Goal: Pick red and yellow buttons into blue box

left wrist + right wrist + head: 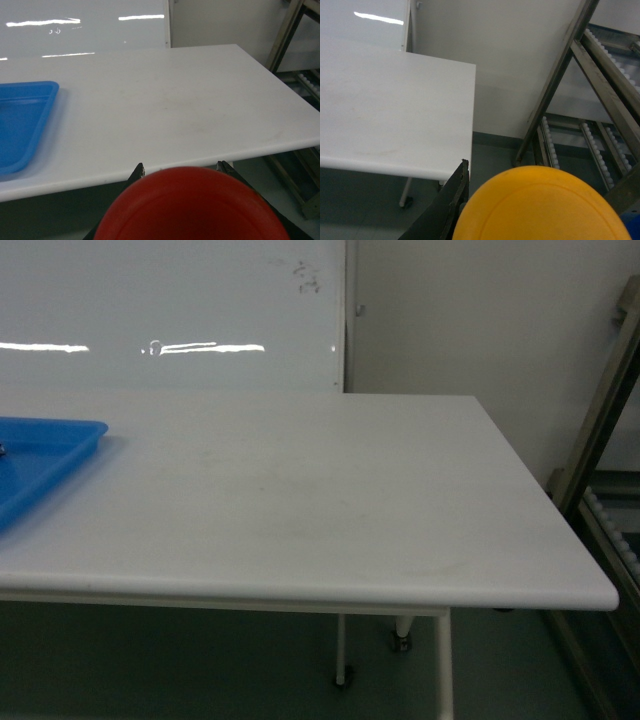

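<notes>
Red fills the bottom of the left wrist view: the red button's (192, 205) domed cap sits close under the camera at six o'clock, with the two dark fingertips (137, 172) of the left hand (180, 170) showing just past its far edge, one on either side. The left hand is pinching this button. Beyond it lies the white counter (165, 105), and a shallow blue tray (22, 125) rests on the counter at about nine o'clock, cut off by the picture's edge.

In the right wrist view the yellow button's (542, 205) cap fills the lower part toward five o'clock. One dark finger (452, 200) of the right hand (520, 185) stands against its left side; the other finger is out of sight, but the cap sits clamped in the grip. The counter's corner (395, 110) lies at nine to ten o'clock, off to the side of the hand, with grey floor below. A metal roller rack (585, 100) slants through the one-to-three o'clock area.

From the head camera the counter (300, 500) spreads wide, the tray's corner (50, 455) at nine o'clock and a glossy whiteboard (170, 310) at eleven. Neither hand shows there, and a blue box appears only at the bottom-right corner of the right wrist view.
</notes>
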Tool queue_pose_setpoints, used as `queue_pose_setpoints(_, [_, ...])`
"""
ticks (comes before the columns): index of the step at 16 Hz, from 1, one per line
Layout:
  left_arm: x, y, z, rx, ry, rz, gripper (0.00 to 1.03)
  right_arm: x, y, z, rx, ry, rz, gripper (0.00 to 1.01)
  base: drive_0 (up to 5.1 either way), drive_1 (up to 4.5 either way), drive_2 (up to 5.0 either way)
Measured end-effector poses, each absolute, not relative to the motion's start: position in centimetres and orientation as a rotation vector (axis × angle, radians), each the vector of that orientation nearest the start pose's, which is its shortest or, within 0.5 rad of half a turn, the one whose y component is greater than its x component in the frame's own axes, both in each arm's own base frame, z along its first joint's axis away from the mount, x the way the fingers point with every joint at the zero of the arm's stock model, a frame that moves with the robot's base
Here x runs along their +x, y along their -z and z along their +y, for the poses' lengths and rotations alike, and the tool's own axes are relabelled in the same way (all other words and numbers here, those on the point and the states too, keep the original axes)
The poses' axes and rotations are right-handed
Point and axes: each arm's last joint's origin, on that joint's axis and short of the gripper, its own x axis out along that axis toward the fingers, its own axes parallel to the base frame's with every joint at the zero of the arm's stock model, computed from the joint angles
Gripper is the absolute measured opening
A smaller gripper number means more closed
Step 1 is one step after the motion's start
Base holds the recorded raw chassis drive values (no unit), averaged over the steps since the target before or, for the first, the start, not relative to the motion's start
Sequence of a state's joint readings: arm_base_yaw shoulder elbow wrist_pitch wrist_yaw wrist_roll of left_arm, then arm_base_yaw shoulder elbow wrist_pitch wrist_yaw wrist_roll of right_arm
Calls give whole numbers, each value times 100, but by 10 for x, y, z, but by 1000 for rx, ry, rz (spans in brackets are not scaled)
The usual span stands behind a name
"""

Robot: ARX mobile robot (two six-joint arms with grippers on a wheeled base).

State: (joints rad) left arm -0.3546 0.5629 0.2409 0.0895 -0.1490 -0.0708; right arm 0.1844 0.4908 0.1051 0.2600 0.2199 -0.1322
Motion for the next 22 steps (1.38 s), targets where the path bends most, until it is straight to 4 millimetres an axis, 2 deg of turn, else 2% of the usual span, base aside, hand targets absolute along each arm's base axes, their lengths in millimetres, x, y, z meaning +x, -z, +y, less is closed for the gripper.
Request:
queue_pose_setpoints(4, [135,-202,-45,-12,197,233,34,131,-179,18,-157,27,126,34,498,-239,-239])
queue_pose_setpoints(13, [135,-201,-45,-12,196,234,34,131,-179,18,-158,27,127,34,449,-401,-68])
queue_pose_setpoints(22, [135,-201,-45,-12,196,235,34,131,-179,18,-158,27,127,34,498,-245,-245])
